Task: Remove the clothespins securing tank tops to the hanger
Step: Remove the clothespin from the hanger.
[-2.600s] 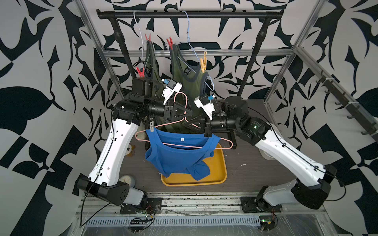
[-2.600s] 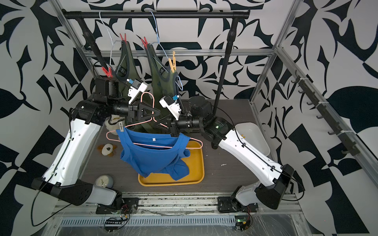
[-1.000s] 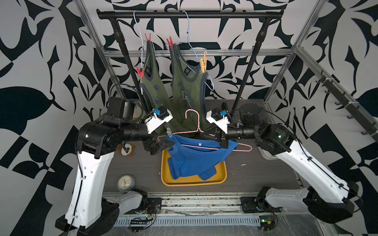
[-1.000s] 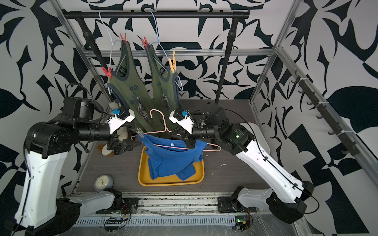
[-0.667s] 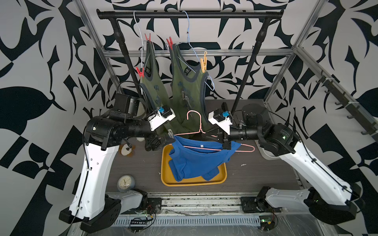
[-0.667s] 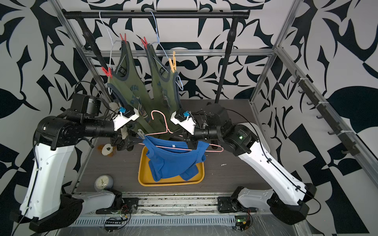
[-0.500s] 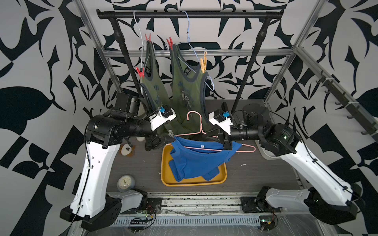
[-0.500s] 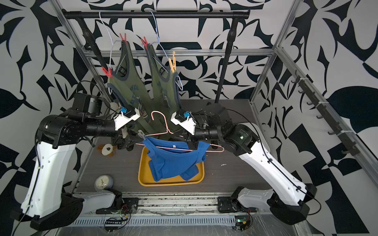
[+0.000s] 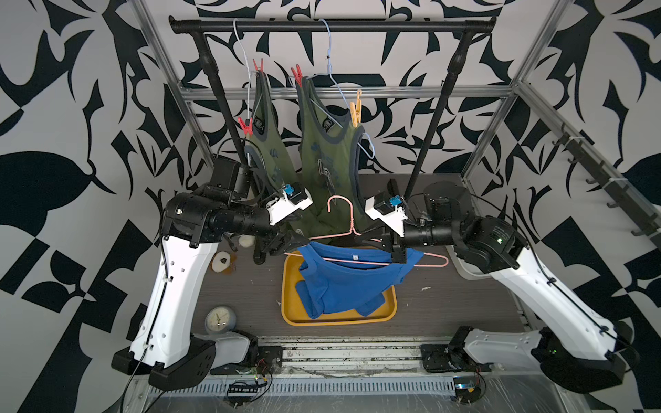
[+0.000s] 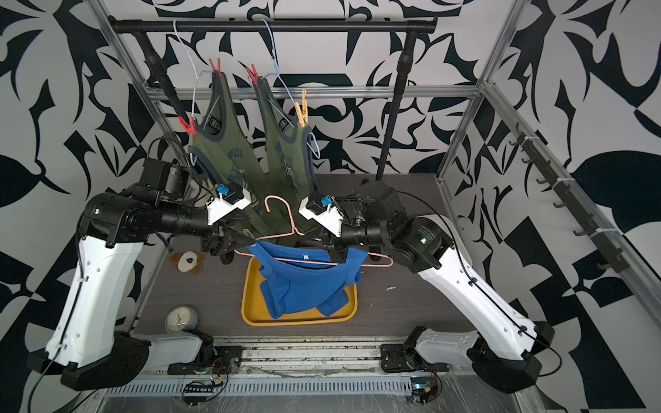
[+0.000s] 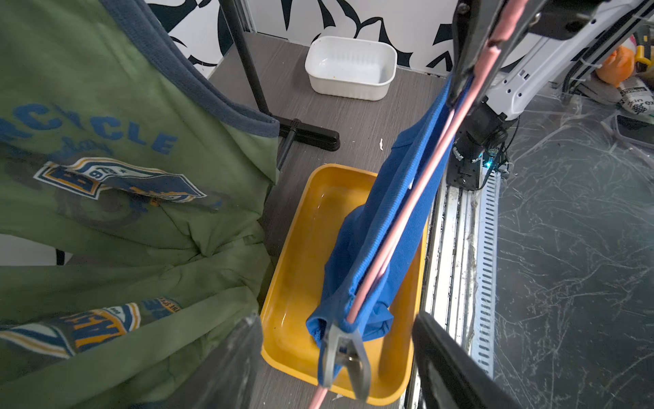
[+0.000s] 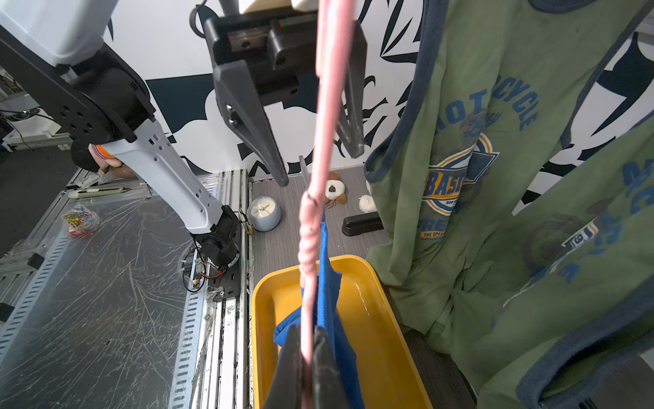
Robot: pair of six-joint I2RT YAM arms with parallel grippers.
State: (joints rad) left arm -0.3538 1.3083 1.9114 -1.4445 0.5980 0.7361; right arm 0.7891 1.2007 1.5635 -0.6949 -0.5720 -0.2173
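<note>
Three tank tops are in view. One green tank top [image 9: 272, 153] and a second green tank top [image 9: 327, 161] hang from the black rail [image 9: 332, 25] in the upper middle of both top views. One blue tank top [image 9: 350, 282] hangs on one pink hanger [image 9: 352, 229] at the centre, over the single yellow tray [image 9: 339, 319].

Five clothespins show. Three are red: the first red clothespin [image 9: 258, 66] and the second red clothespin [image 9: 296, 74] stand on the upper straps, and the third red clothespin [image 9: 245, 126] is lower, left of them. One yellow clothespin [image 9: 355, 109] sits on the second green top's right strap. One grey clothespin [image 11: 345, 354] pinches the blue top to the hanger's end.

The left claw [image 11: 336, 317] is spread wide, one finger on either side of the grey clothespin, touching neither side. The right claw [image 12: 307, 354] is clamped tight on the pink hanger's wire. One clock [image 9: 220, 319] stands at lower left of the table.
</note>
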